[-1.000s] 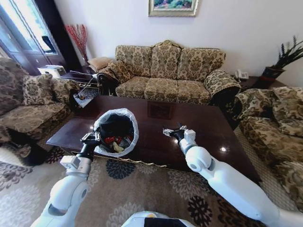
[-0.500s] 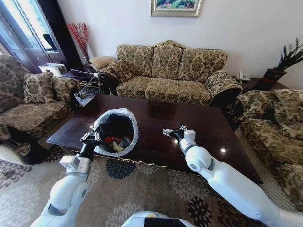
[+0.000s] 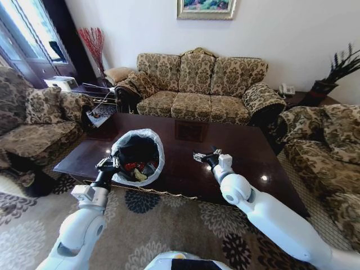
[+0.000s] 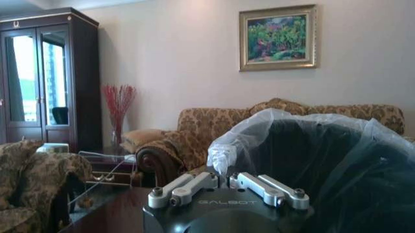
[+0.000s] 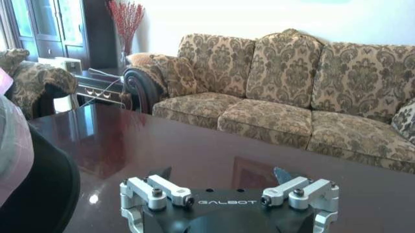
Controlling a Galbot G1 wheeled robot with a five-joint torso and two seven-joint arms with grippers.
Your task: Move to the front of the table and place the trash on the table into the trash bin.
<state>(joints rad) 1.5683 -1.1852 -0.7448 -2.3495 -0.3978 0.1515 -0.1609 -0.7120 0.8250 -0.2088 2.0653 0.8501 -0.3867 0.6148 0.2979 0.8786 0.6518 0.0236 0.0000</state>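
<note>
The trash bin (image 3: pixel 136 135), black with a white bag liner, tilts toward me at the near left edge of the dark brown table (image 3: pixel 185 175). Inside it lies the trash (image 3: pixel 136 169): red and yellow scraps and other pieces. My left gripper (image 3: pixel 111 164) is shut on the bin's lined rim; in the left wrist view this gripper (image 4: pixel 224 177) pinches the liner (image 4: pixel 224 150). To the right of the bin, my right gripper (image 3: pixel 203 157) hovers low over the table's middle, open and holding nothing. Its spread fingers (image 5: pixel 282 174) show above the glossy top (image 5: pixel 194 141), with the bin's wall (image 5: pixel 39 189) beside them.
A patterned sofa (image 3: pixel 197 84) stands behind the table, with armchairs at the left (image 3: pixel 34 121) and right (image 3: pixel 323 140). A side table with a white box sits at the table's far left corner. Patterned carpet (image 3: pixel 152 230) lies in front.
The whole picture has shifted slightly, so the camera moved. Both arms and the bin keep their places relative to the table.
</note>
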